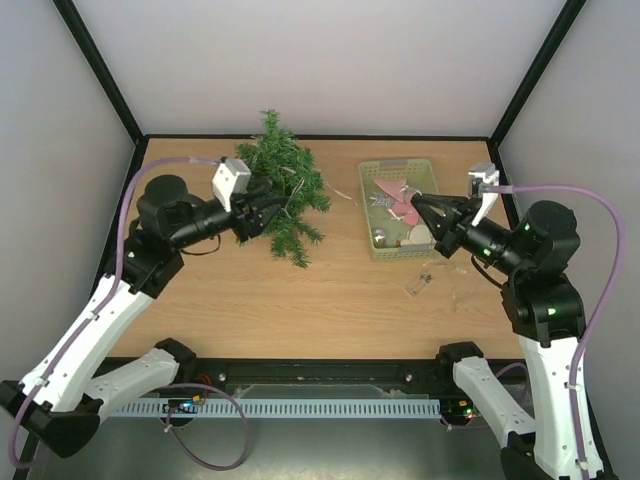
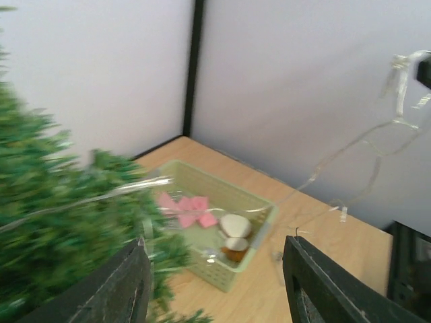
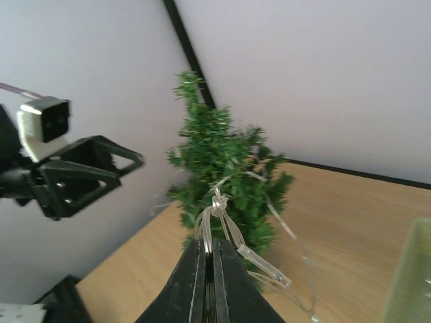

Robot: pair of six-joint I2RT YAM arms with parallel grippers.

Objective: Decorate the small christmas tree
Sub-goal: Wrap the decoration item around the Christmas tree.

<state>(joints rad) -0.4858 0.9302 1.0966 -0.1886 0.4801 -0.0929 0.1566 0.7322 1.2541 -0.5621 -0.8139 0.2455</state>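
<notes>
The small christmas tree point(image 1: 285, 185), dark green and bristly, stands at the back left of the table. My left gripper point(image 1: 268, 212) is at its near left side. Its fingers stand open, and blurred branches point(image 2: 60, 242) press against the left finger point(image 2: 124, 289). I see nothing clamped between them. My right gripper point(image 1: 414, 199) hovers over the pale green basket point(image 1: 368, 200). It is shut on a knotted bundle of a clear light string point(image 3: 217, 205). One strand of the string point(image 2: 350, 151) runs through the air from the tree point(image 3: 222, 168) to that gripper.
The basket point(image 2: 262, 202) holds a pink bow point(image 2: 185, 208), white round ornaments point(image 2: 236, 225) and other small pieces. A small clear piece point(image 1: 420, 285) lies on the wood in front of the basket. White walls with black frame posts close the table's back and sides.
</notes>
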